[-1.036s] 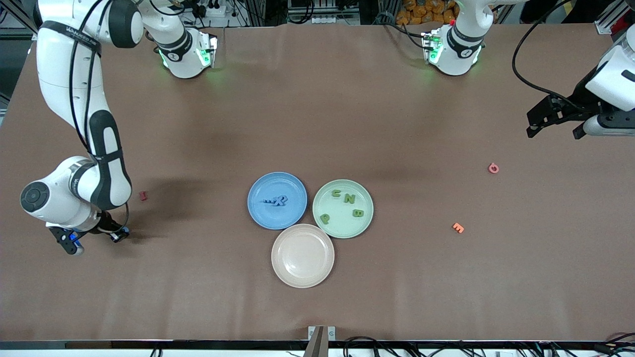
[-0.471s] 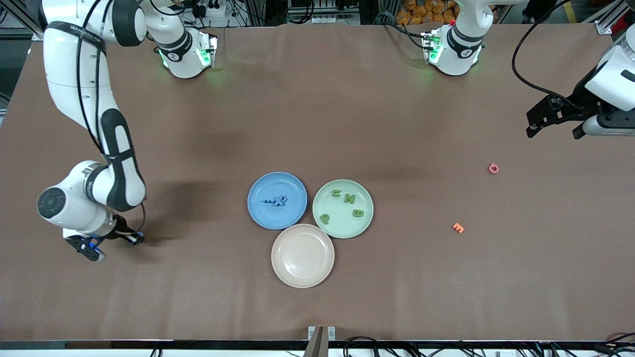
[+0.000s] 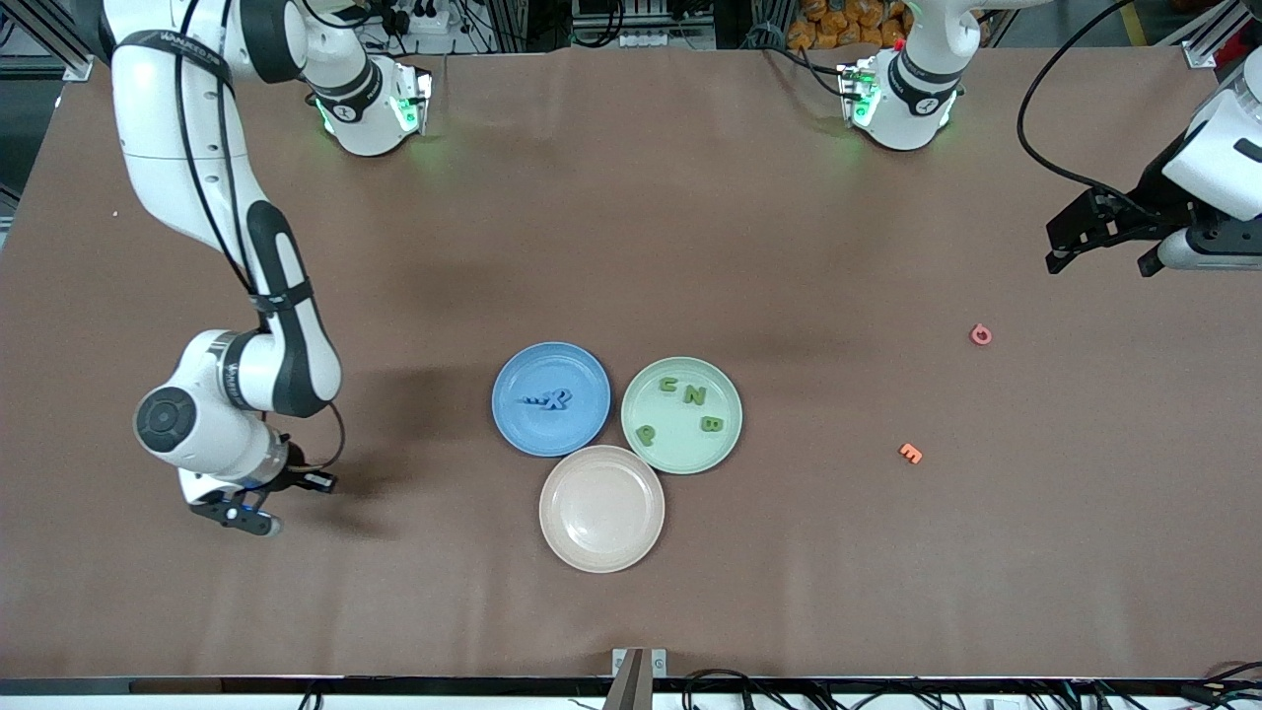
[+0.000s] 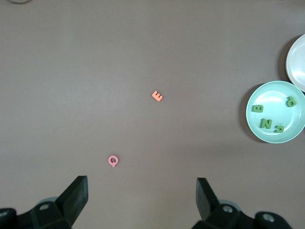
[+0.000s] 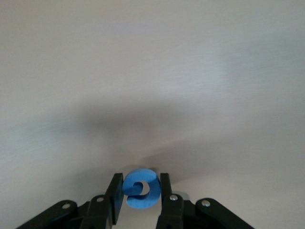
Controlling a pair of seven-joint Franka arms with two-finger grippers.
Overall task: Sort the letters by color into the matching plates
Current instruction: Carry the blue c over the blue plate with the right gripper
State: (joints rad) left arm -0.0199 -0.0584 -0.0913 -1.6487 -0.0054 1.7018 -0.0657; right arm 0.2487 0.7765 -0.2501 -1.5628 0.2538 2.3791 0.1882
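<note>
Carried toward the plates, the right pincer [image 5: 138, 195] pinched a blue letter [image 5: 140, 189] over bare tabletop [image 3: 631, 247], at nine o'clock from the beige plate [image 3: 601, 509]. At the tabletop's left-arm end, the left pincer [image 4: 142, 200] waited, spread.

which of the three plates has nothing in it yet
The pinkish-beige plate, the one nearest the front camera. The blue plate holds blue letters and the green plate holds four green letters.
</note>
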